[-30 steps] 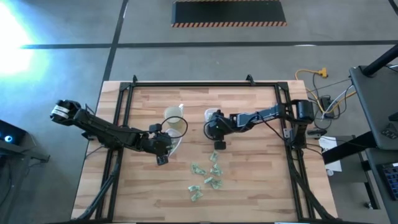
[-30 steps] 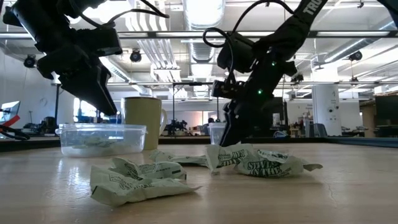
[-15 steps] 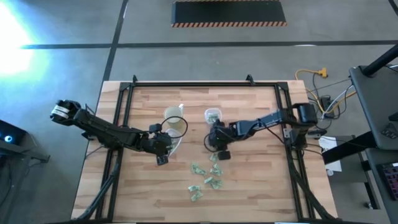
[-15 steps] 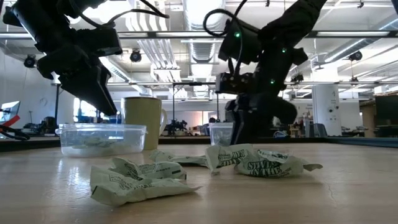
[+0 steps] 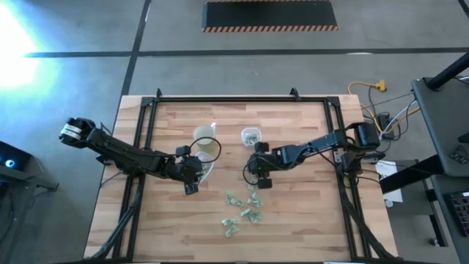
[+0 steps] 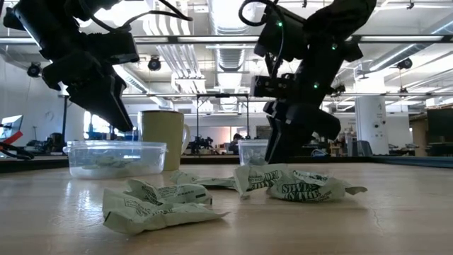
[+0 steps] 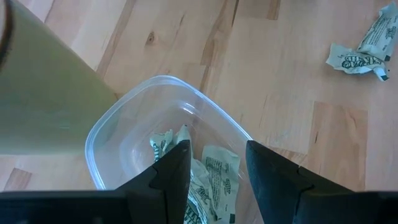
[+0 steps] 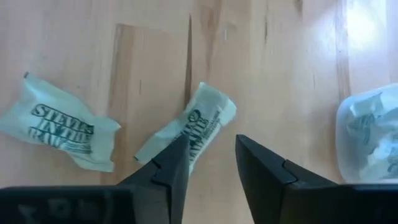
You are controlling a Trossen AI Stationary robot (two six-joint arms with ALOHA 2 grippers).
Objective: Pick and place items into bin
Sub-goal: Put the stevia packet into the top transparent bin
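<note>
Right gripper (image 5: 258,178) hung mid-frame, fingers parted and empty, over a packet (image 8: 186,131); straddling its narrow width before closing would grip best.

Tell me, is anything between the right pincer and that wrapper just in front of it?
No. In the right wrist view only bare wooden table separates the open right pincer from the pale-green wrapper.

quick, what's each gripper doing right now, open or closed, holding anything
Left gripper: jaws open, empty, over the clear bin.
Right gripper: jaws open, empty, above a wrapped piece on the table.
</note>
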